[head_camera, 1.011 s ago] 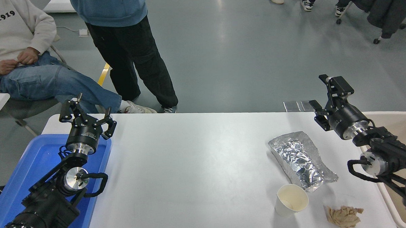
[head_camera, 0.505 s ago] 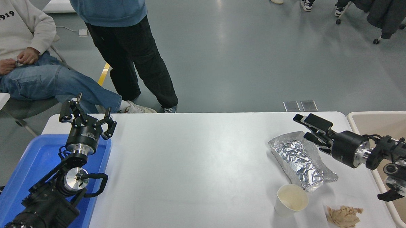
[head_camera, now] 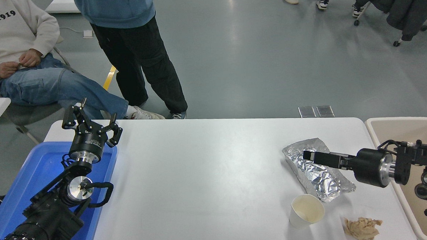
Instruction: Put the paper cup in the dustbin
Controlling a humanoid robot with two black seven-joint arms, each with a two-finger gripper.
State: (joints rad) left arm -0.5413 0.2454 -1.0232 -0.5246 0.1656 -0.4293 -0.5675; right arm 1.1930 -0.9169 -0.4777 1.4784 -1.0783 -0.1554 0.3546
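Observation:
The white paper cup (head_camera: 306,211) stands upright on the white table (head_camera: 208,170), near the front right, cream inside showing. The beige dustbin (head_camera: 379,125) stands off the table's right edge. My right gripper (head_camera: 309,155) points left, slanting down, hovering over the crumpled foil packet (head_camera: 307,175), behind the cup and apart from it. It is seen nearly edge-on, looks open, and holds nothing. My left gripper (head_camera: 92,119) is parked open and empty at the far left over the blue tray (head_camera: 41,165).
A crumpled tan tissue wad (head_camera: 361,227) lies right of the cup near the front edge. One person sits (head_camera: 23,62) and another stands (head_camera: 136,58) beyond the table's far left side.
My right arm has swung down and leftward from above the bin's corner, rolling so the gripper now slants down over the foil packet. The cup and left arm have not moved.

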